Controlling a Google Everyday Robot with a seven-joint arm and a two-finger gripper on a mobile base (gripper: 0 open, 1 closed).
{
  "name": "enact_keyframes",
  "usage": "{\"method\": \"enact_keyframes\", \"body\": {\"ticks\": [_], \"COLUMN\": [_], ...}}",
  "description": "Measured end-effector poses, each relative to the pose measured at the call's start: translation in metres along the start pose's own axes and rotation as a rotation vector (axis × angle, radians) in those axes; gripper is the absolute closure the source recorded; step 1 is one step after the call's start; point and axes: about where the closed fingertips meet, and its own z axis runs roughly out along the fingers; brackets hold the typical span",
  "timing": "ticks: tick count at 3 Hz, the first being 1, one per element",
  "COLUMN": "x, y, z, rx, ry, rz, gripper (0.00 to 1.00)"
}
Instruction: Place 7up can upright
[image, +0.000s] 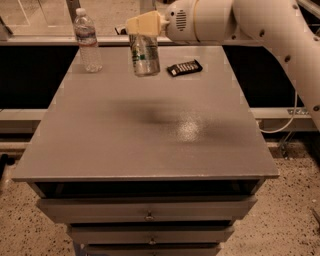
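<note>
The 7up can (144, 54), silver-white with green print, hangs nearly upright in the air over the far middle of the grey table (150, 145). My gripper (143, 29) reaches in from the upper right and is shut on the can's top end with its beige fingers (141, 23). The can's bottom is clear of the tabletop, and its shadow lies on the table nearer the middle.
A clear plastic water bottle (87, 42) stands upright at the table's far left corner, left of the can. A small black flat object (184, 67) lies to the can's right. Drawers (150, 216) sit under the table's front edge.
</note>
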Motion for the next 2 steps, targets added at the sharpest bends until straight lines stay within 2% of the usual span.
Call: {"method": "enact_keyframes", "body": {"ticks": [1,2], "x": [0.005,0.007], "y": [-0.026,-0.03], "z": [0.008,0.024], "rx": [0.081,0.117], "ry": [0.028,-0.036], "rz": [-0.162,-0.259], "gripper": [1.0,1.0]}}
